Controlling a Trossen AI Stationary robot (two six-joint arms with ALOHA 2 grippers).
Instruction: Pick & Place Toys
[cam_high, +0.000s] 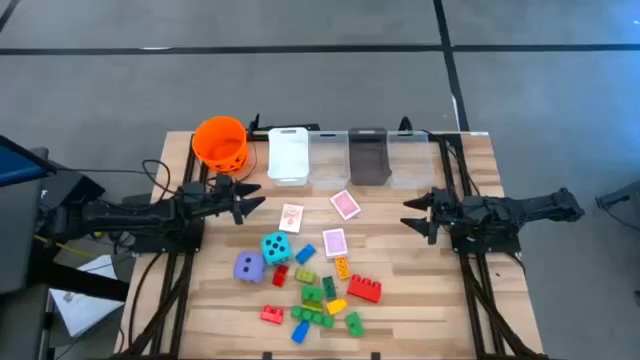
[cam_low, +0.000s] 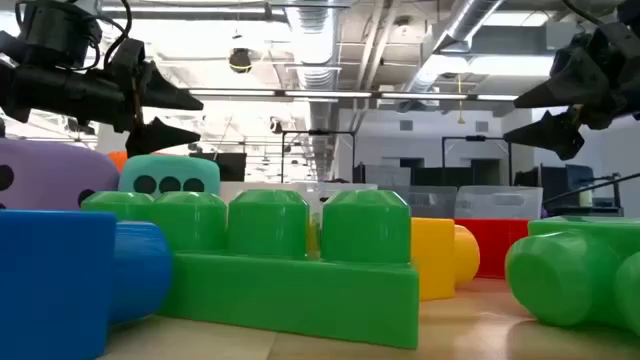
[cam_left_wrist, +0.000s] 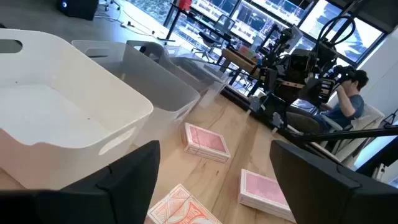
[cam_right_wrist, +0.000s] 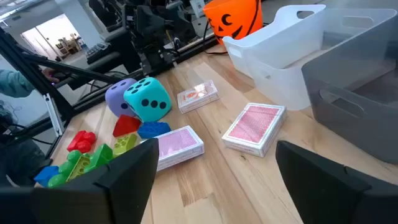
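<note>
On the left of the wooden table (cam_high: 420, 290), the left gripper (cam_high: 252, 203) hovers above the surface just in front of the orange pumpkin-face plastic bucket (cam_high: 220, 141); its fingers stand apart and hold nothing. Right of the bucket a row of bins lines the far edge: a white rectangular bin (cam_high: 288, 154), then clear and grey ones whose edges are hard to separate from above.

In front of the bins lie three pink-backed playing-card decks (cam_high: 344, 204), well apart from each other; one (cam_high: 291, 217) shows a lighter face whose print cannot be read. Nearer the front edge sit the purple dotted die (cam_high: 249, 266) and the teal dotted die (cam_high: 276, 247), touching, with the small plastic building bricks (cam_high: 318, 296) in red, green, yellow, blue and orange scattered beside them. In the low view a green brick (cam_low: 290, 270) fills the foreground and hides most of the pile; the dice are cut off behind it.

On the right, the right gripper (cam_high: 412, 214) hangs over bare table, jaws parted and empty.
</note>
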